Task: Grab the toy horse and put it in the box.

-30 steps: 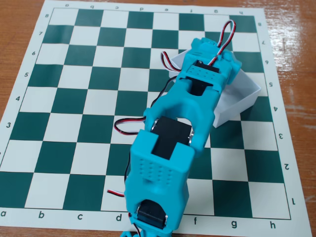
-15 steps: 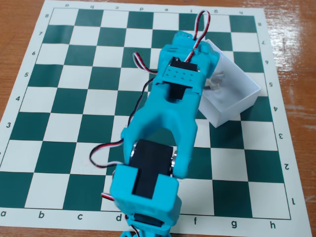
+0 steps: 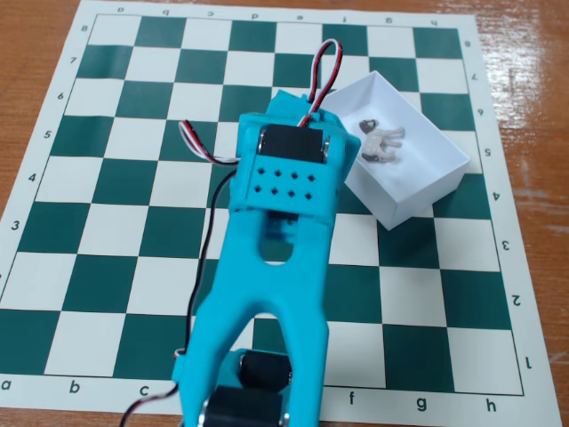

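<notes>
The jaws are hidden under the turquoise arm (image 3: 284,178) in the fixed view, so whether they are parted or closed cannot be told. The toy horse (image 3: 381,140) lies inside the box (image 3: 418,191), which sits on the chessboard mat (image 3: 116,178) on the tabletop (image 3: 27,53).
</notes>
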### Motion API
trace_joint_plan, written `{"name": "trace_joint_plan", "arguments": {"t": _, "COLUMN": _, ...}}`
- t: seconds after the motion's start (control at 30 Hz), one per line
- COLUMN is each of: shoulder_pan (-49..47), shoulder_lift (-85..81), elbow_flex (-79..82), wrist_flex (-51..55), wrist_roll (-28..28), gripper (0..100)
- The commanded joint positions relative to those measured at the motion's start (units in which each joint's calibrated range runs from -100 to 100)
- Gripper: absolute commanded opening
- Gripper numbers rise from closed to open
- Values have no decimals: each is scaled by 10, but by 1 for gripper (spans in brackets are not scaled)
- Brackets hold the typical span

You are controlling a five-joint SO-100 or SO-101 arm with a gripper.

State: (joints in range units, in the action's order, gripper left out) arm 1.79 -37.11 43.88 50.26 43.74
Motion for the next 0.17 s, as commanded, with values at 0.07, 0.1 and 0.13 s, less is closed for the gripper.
{"name": "trace_joint_plan", "arguments": {"t": 0.07, "shoulder_pan": -10, "shoulder_lift": -151, "elbow_flex": 71, "wrist_flex": 80, "wrist_roll": -4, "gripper": 0}}
{"name": "trace_joint_plan", "arguments": {"t": 0.1, "shoulder_pan": -10, "shoulder_lift": -182, "elbow_flex": 95, "wrist_flex": 87, "wrist_roll": -4, "gripper": 0}}
{"name": "trace_joint_plan", "arguments": {"t": 0.13, "shoulder_pan": -10, "shoulder_lift": -218, "elbow_flex": 122, "wrist_flex": 95, "wrist_roll": -4, "gripper": 0}}
